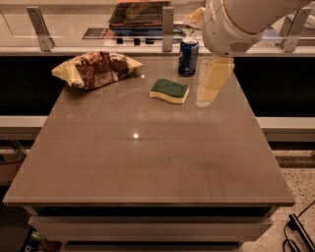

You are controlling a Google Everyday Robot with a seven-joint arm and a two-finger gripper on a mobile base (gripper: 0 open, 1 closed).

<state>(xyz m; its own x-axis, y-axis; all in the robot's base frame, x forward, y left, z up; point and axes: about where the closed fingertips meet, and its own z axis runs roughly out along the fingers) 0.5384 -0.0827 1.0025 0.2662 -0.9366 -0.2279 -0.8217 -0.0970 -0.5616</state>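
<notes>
My gripper hangs over the right back part of the brown table, its pale fingers pointing down. It holds nothing that I can see. Nearest to it, just to its left, lies a green and yellow sponge. A blue soda can stands upright behind the sponge, close to the gripper's upper part. The white arm comes in from the top right. A brown and yellow chip bag lies at the back left of the table.
Behind the table runs a counter ledge with metal posts and a dark tray. A black cable lies on the speckled floor at the lower right.
</notes>
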